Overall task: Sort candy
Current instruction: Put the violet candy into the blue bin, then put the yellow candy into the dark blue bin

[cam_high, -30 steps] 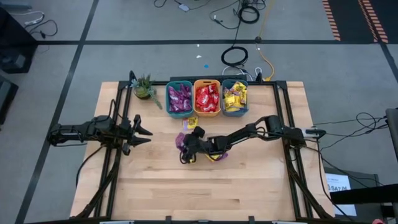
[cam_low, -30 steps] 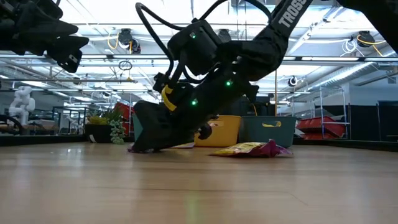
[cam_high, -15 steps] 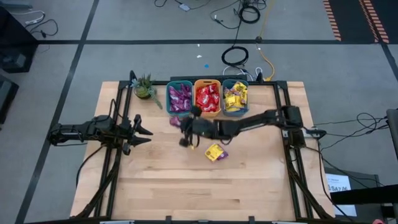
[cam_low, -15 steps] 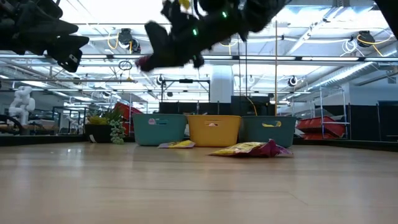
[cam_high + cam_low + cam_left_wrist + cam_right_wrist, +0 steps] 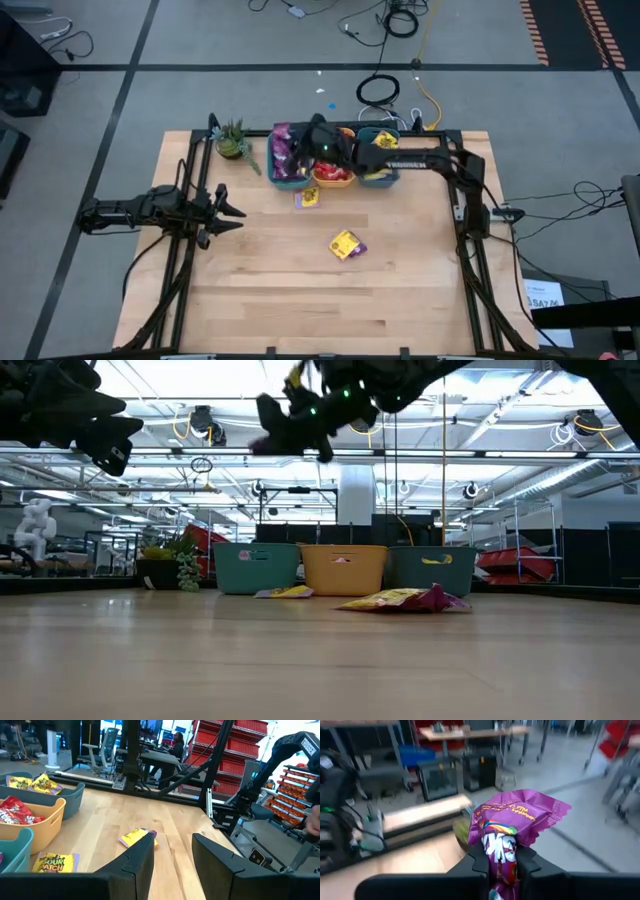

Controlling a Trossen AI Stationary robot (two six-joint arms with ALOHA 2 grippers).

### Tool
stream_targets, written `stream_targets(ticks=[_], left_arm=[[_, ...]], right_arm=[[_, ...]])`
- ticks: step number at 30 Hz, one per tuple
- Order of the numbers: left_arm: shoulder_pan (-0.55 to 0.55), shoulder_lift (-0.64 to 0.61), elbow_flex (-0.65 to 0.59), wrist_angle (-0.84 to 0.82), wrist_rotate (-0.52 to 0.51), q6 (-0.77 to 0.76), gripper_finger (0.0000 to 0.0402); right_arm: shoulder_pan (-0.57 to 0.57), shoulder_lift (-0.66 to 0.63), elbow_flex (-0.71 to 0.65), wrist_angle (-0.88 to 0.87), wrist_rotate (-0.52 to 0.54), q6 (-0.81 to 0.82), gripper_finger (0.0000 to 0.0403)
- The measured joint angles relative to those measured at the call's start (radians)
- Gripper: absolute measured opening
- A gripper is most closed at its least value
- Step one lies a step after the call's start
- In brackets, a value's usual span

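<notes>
Candy: purple packet pinched upright between closed fingers of right gripper, riding high above leftmost teal bin at table's back edge, over purple pile there. Judging step in hand as delivery of this purple piece to matching bin, carry nearly done, release not yet made.

Sitting in row behind: teal bin holding purple packets, orange bin holding red ones, second teal bin holding yellow ones. Lying loose on bare wood: one yellow packet just in front of bins, and yellow packet with purple piece tucked against it, farther toward table's middle, well apart from bins.

Waiting at table's left side: left gripper, jaws standing partly apart, holding nothing, pointing across wood toward loose yellow packet.

Calling next, by this reading, for settling directly over purple pile, lowering slightly if needed, then parting fingers so packet drops inside rim rather than into orange neighbour. After that, going back for loose pieces on wood, yellow ones bound for far teal bin.
</notes>
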Motion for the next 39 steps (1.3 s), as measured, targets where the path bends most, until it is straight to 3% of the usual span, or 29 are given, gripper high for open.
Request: stream_targets(ticks=[6,18,22,34,39], left_arm=[[0.0,0.0,0.0,-0.002,0.0,0.0,0.0142],[0.0,0.0,0.0,-0.003,0.0,0.0,0.0142],[0.0,0.0,0.0,-0.003,0.0,0.0,0.0142],[0.0,0.0,0.0,-0.003,0.0,0.0,0.0142],[0.0,0.0,0.0,-0.003,0.0,0.0,0.0142]], right_arm=[[-0.035,0.0,0.0,-0.116,-0.02,0.06,0.0055],[-0.052,0.0,0.0,-0.114,-0.019,0.093,0.022],[-0.05,0.0,0.0,-0.114,-0.019,0.092,0.0257],[-0.05,-0.001,0.001,-0.116,-0.019,0.092,0.0268],[-0.05,-0.066,0.001,-0.24,-0.018,0.156,0.0267]])
